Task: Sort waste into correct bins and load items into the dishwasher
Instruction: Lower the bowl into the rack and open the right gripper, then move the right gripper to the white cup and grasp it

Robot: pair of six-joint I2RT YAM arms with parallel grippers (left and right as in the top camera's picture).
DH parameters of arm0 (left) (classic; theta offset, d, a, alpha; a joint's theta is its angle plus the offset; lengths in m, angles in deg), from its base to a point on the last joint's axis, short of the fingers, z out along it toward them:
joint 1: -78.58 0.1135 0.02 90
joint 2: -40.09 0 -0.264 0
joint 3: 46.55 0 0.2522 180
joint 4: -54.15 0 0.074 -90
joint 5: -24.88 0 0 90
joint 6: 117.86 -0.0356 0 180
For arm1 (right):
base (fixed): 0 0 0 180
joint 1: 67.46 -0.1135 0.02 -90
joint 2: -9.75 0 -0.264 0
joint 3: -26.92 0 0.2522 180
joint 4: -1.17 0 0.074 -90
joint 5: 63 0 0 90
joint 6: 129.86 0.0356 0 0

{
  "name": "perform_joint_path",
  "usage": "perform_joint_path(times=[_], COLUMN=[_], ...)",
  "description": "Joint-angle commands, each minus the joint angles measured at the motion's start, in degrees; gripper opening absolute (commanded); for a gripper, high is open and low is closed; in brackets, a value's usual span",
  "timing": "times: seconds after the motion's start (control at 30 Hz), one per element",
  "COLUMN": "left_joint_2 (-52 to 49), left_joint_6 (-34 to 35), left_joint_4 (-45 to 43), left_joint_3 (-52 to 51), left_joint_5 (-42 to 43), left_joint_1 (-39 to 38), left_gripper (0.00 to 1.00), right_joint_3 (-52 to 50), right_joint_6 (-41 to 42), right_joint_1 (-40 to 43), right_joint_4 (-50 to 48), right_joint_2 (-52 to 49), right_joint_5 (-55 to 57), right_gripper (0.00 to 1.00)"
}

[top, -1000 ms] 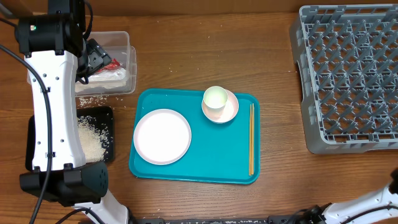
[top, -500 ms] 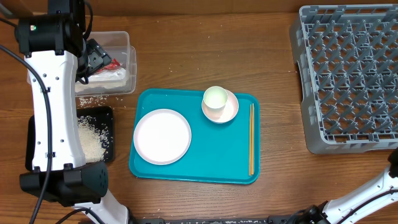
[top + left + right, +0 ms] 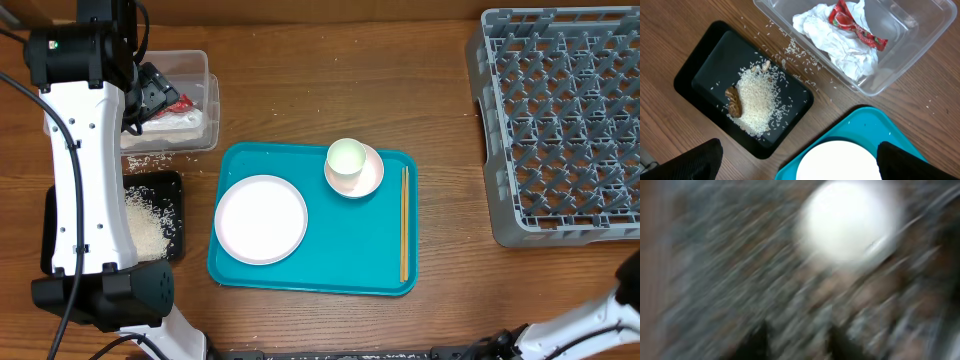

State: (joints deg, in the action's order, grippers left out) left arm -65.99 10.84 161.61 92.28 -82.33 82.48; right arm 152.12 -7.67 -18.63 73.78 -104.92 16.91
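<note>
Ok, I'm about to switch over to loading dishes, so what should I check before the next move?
1. Tissue and red wrapper inside the clear tub: ok.
2. Rice and food scraps in the black tray: ok.
3. No rice left on the table: not ok, loose grains lie between tray and tub.
4. Plate, cup and chopsticks reachable on the teal tray: ok.
5. Left gripper open, holding nothing: ok.
6. Right gripper ready: cannot tell, its wrist view is blurred.
</note>
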Motion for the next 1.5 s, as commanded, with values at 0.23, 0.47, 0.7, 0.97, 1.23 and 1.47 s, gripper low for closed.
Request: perform_joint_path(times=[0.23, 0.47, 0.7, 0.97, 1.23, 1.47], left_joint_2=[0.0, 0.0, 0.0, 0.0, 0.0, 0.0], left_joint_6=[0.5, 0.5, 0.5, 0.5, 0.5, 0.5], left_joint_4=[0.1, 0.1, 0.1, 0.1, 0.1, 0.1], left_joint_3=[0.3, 0.3, 0.3, 0.3, 0.3, 0.3], left_joint_5=[-0.9, -0.9, -0.9, -0.9, -0.9, -0.9], left_joint_1=[0.1, 0.1, 0.1, 0.1, 0.1, 0.1], left_gripper=[1.0, 1.0, 1.0, 1.0, 1.0, 1.0], right_joint_3=[1.8, 0.0, -0.5, -0.5, -0.5, -0.5], right_joint_6=[-26.8, -24.4, -10.2, -6.4, -4.3, -2.1], right_joint_1=[-17.7, -49.0, -74.6, -88.0, -89.5, -89.6], right_joint_4=[24.0, 24.9, 18.9, 12.8, 9.7, 10.0], right_joint_2=[8.0, 7.9, 5.4, -3.0, -8.8, -12.5], right_joint_5=[-43.8, -9.0, 17.3, 27.6, 26.9, 23.7], right_gripper=[1.0, 1.0, 0.97, 0.87, 0.63, 0.56])
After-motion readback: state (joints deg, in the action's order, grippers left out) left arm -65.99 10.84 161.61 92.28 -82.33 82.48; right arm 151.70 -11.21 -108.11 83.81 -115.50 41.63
